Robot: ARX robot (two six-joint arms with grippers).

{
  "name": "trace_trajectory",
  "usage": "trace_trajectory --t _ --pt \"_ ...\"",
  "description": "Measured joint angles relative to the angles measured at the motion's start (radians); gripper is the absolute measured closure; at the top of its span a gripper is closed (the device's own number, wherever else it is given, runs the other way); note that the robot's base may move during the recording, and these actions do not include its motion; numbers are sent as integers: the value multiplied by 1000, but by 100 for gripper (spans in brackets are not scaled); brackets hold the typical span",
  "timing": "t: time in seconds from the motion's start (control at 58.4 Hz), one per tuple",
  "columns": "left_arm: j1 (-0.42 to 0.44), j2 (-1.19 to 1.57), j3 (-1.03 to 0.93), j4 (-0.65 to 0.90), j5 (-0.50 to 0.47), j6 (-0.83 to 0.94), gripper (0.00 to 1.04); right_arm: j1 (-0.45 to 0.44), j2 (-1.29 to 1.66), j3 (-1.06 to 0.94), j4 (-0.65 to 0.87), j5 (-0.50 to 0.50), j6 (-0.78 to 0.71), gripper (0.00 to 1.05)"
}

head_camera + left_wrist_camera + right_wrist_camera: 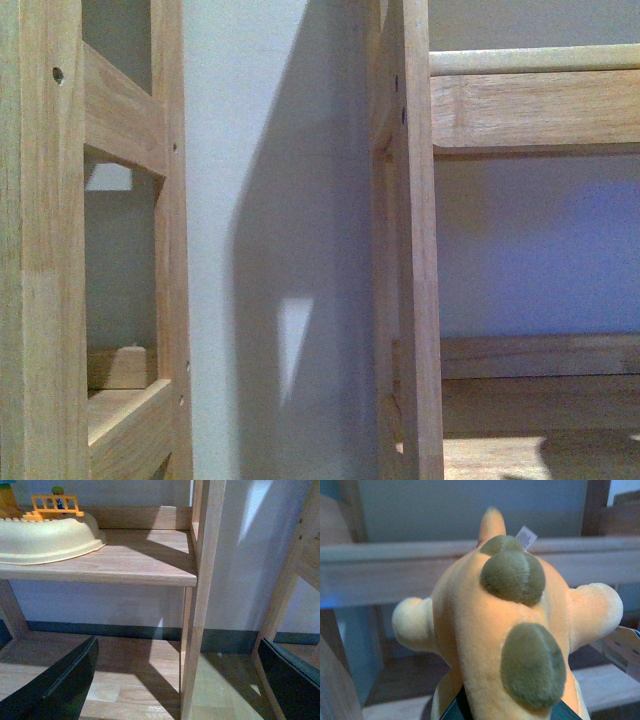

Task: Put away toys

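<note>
Gripping the plush toy (487, 630), R claw (510, 711) is clamped round its body; L claw (177, 680) spread wide, empty, facing a wooden shelf (135, 557) w/ a cream toy (55, 545) on it.

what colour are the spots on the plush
Olive-green spots on the orange-yellow plush; clearest in the right wrist view.

Left shelf unit (40, 300) and right shelf unit (415, 300) side by side, wall (270, 150) behind and between. Cream toy on upper shelf board (140, 560), orange railing on top of it; lower board (130, 680) beneath. Plush animal (485, 645) before shelf rail (370, 575).
</note>
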Motion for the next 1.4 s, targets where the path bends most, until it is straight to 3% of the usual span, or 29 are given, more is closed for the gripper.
trace_trajectory --t 0.188,0.325,0.565,0.702,1.01,1.404 --pt "0 0 0 0 0 0 6 0 107 200 13 -35 -86 98" --pt "0 0 0 0 0 0 6 -51 173 357 -35 -102 -96 98" --pt "0 0 0 0 0 0 6 -364 326 593 -169 -360 68 98" --pt "0 0 0 0 0 0 6 -464 433 678 -178 -457 162 98" --pt "0 0 0 0 0 0 6 -449 695 865 -174 -525 266 98" --pt "0 0 0 0 0 0 6 -374 981 1109 -225 -528 382 98"
